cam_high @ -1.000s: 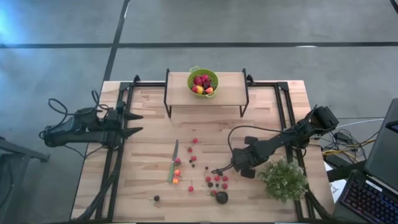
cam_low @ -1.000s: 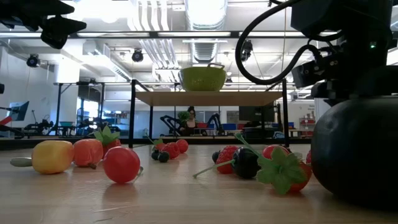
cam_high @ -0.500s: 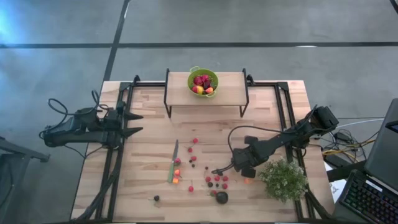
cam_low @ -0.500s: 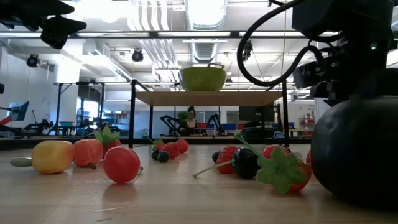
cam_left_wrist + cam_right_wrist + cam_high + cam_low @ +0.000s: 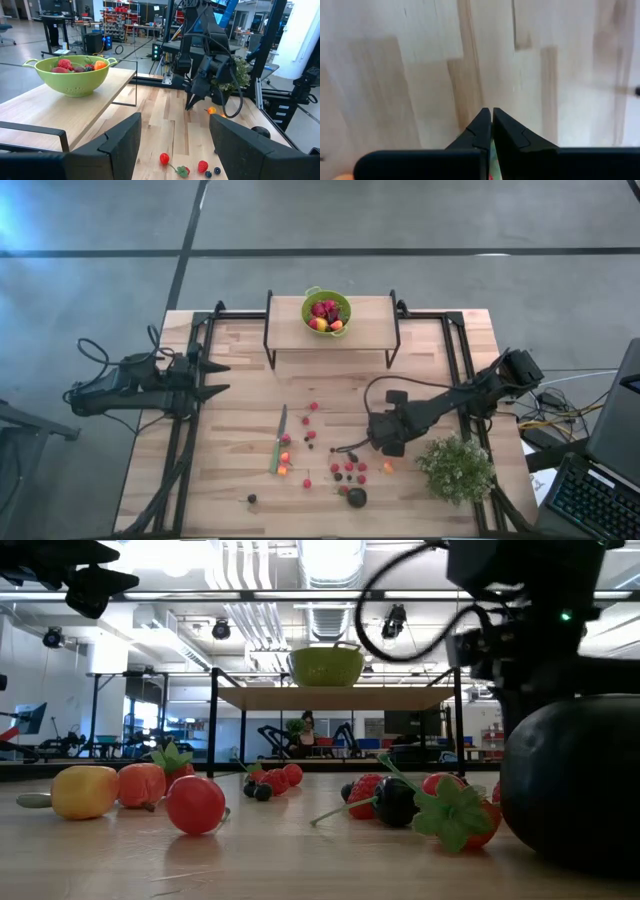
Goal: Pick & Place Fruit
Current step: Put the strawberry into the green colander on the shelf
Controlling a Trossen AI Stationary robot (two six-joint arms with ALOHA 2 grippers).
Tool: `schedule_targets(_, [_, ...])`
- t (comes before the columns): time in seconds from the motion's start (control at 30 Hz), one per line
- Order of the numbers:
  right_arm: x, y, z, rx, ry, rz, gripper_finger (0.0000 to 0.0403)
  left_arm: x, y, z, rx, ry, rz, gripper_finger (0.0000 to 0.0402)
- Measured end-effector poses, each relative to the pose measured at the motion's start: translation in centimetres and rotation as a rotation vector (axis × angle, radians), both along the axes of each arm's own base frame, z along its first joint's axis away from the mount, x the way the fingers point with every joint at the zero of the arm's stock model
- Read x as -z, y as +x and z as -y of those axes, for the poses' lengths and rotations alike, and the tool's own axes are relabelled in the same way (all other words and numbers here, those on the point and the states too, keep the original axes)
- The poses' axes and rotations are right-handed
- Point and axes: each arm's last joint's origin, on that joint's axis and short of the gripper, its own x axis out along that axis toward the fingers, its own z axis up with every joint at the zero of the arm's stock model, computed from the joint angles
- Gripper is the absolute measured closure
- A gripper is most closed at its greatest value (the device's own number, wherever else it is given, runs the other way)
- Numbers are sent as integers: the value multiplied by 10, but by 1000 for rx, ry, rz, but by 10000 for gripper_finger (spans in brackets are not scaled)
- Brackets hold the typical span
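right gripper (image 5: 383,442) right of centre, fingers pressed together, holding nothing; left gripper (image 5: 218,379) wide at left edge.

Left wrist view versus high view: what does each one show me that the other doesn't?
Only the left wrist view: the room beyond the table, with shelves and equipment, and the green bowl seen side-on.

Only the high view: the knife, the big dark fruit at the table's near edge, the left arm parked at the left edge with its gripper open, and the whole scatter of berries.

Both: the bowl of fruit on the shelf, the plant, the right gripper low over the table with jaws shut, and an orange piece beside it.
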Motion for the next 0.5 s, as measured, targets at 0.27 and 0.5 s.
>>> schedule_targets(0.27, [-35,26,-7,-109,20,105,394,0,0,0,0,0,0,161])
schedule_targets(0.5, [-79,49,-12,-221,26,229,394,0,0,0,0,0,0,161])
